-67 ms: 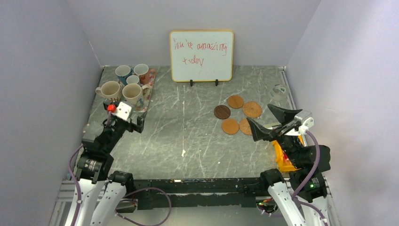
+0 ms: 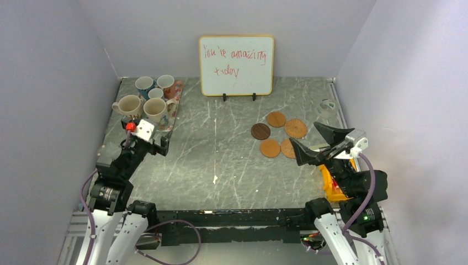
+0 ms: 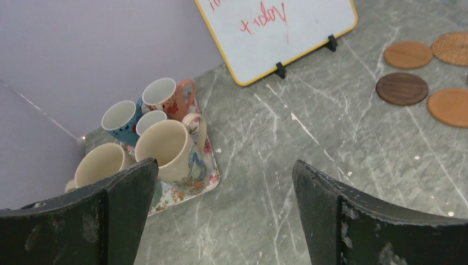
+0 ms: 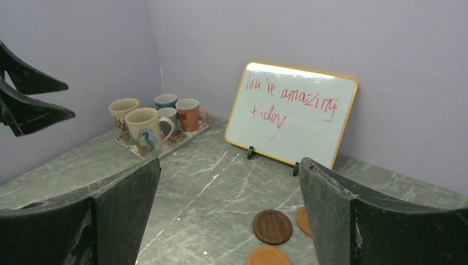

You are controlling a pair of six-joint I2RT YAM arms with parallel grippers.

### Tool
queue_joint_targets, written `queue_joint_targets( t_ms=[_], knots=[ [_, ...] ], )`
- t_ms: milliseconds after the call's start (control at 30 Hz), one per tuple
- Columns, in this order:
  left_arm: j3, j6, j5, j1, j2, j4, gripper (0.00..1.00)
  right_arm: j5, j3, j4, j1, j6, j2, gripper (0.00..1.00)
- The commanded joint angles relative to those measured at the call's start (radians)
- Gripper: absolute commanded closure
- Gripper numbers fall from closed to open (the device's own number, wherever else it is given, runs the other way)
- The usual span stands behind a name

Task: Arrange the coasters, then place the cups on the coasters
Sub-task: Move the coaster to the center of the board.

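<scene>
Nothing is done yet. The coasters (image 2: pixel 270 148) are bunched on the right of the table (image 2: pixel 221 157), and the cups (image 2: pixel 157 109) are crowded on the tray (image 3: pixel 185 193) at the far left. The left hand (image 3: pixel 223 165) and the right hand (image 4: pixel 229 163) are spread wide, with nothing held.

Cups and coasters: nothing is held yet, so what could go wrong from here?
The cups stand packed together on the tray; jaws closing on one may knock its neighbours.
The coasters lie thin and flat, close together; pinching one could slide it or drag another.
The whiteboard stands on small feet behind; a far reach might tip it.
</scene>
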Motion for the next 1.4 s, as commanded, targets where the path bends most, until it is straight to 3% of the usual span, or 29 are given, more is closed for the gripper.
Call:
queue_joint_targets(
  t_ms=[0,167,267,367,600,867,1100,1367],
  knots=[
    [0.065,0.042,-0.03,0.002,0.077,-0.015,0.04,0.058,0.062,-0.029,0.021,0.002,0.054,0.0],
    [0.13,0.186,0.155,0.002,0.16,-0.06,0.04,-0.074,0.084,-0.057,0.035,-0.174,0.107,0.0],
    [0.151,0.189,0.231,0.001,0.211,-0.017,0.04,-0.258,0.07,-0.104,0.036,-0.324,0.112,0.0],
    [0.153,0.16,0.267,-0.003,0.283,0.067,0.04,-0.313,0.007,-0.074,0.031,-0.366,0.083,0.0],
    [0.199,0.187,0.063,-0.176,0.544,0.204,0.04,-0.214,-0.076,-0.036,0.006,-0.43,0.057,0.0],
    [0.234,0.233,-0.18,-0.377,0.824,0.37,0.04,-0.201,-0.122,-0.025,-0.066,-0.455,0.065,0.0],
    [0.315,0.164,-0.196,-0.466,1.014,0.446,0.04,-0.143,-0.15,0.009,-0.095,-0.458,0.092,0.0],
    [0.556,0.061,-0.209,-0.549,1.282,0.358,0.04,-0.024,-0.182,0.064,-0.118,-0.452,0.081,0.0]
  ],
)
